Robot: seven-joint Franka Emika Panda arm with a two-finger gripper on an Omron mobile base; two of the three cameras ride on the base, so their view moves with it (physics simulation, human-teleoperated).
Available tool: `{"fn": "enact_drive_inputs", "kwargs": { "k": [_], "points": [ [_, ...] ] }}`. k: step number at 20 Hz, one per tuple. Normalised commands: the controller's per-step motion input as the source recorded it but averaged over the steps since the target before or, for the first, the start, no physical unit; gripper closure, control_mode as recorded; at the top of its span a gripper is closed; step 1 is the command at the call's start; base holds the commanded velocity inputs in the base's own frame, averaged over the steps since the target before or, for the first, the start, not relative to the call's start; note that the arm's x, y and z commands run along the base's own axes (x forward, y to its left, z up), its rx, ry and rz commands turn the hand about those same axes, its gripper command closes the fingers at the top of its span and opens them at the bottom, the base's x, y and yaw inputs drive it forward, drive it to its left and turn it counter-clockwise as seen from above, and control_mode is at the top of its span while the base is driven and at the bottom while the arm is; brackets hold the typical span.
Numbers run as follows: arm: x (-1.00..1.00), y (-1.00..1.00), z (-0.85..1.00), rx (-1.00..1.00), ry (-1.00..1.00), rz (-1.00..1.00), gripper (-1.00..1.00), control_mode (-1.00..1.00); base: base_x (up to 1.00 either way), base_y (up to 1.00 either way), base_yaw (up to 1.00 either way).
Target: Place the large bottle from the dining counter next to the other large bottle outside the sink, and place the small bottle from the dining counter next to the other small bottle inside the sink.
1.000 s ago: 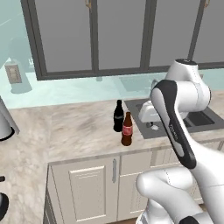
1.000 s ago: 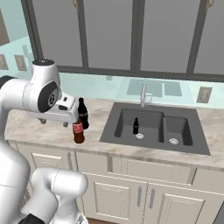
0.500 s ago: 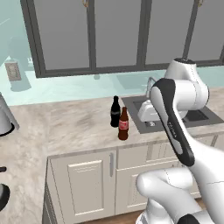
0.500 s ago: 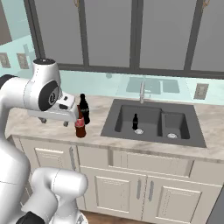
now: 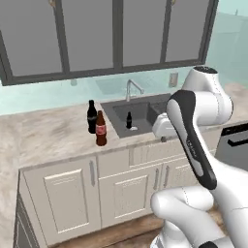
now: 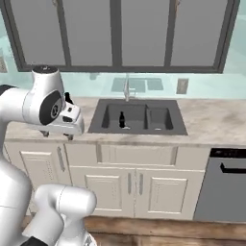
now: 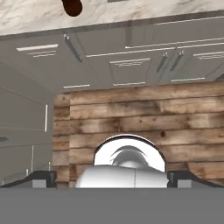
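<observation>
Reading left to right, we find the large bottle [image 5: 100,129] standing on the bench [image 5: 48,135] just beside a black bottle [image 5: 91,116] at its eleven o'clock, outside the sink [image 5: 145,112]. One small bottle [image 5: 129,120] stands in the basin; we judge the second still to fetch, the gripper [image 7: 112,179] empty, jaws apart.
</observation>
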Motion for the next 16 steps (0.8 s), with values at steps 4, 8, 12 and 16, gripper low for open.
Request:
{"fn": "enact_drive_inputs", "kwargs": {
  "k": [4, 8, 12, 16],
  "points": [
    [0.0, 0.0, 0.0, 0.0, 0.0, 0.0, -1.0, 1.0, 0.08, -0.47, -0.73],
    [0.0, 0.0, 0.0, 0.0, 0.0, 0.0, -1.0, 1.0, 0.1, -0.28, -0.87],
    [0.0, 0.0, 0.0, 0.0, 0.0, 0.0, -1.0, 1.0, 0.15, -0.11, -0.87],
    [0.0, 0.0, 0.0, 0.0, 0.0, 0.0, -1.0, 1.0, 0.22, -0.04, -0.85]
  ]
}}
